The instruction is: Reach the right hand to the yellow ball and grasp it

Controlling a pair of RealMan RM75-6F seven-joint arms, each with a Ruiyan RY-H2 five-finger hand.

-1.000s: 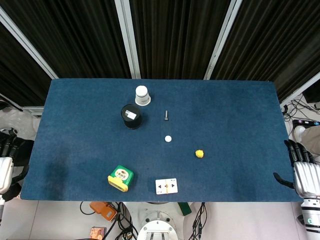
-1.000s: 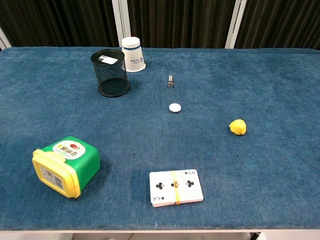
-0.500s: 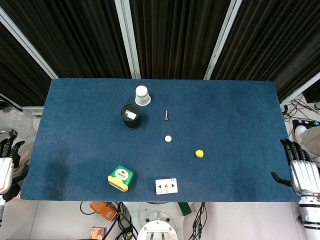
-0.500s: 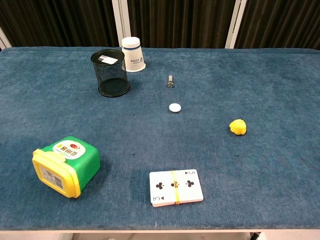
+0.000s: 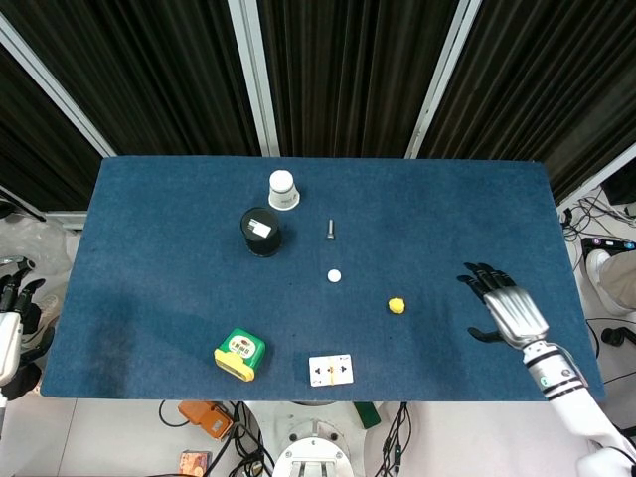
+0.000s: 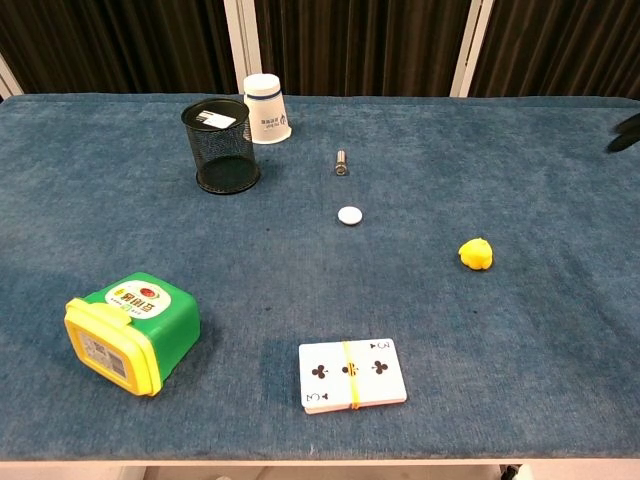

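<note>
Presently: right hand over worktop, yellow ball unheld

The yellow ball (image 5: 397,306) is recorded on the blue worktop (image 5: 149,238), right of the playing cards (image 5: 331,370). The right hand (image 5: 505,307) is seen above the worktop, well apart from the ball, fingers (image 5: 484,279) spread, nothing held. The left hand (image 5: 12,318) is noted off the left edge, fingers apart.

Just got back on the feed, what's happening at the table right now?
The right hand is open over the table, to the right of the yellow ball and not touching it. The ball sits alone on the cloth, ungrasped. The left hand is off the table's left edge, holding nothing. The card deck, green box, mesh cup and paper cup are untouched.
</note>
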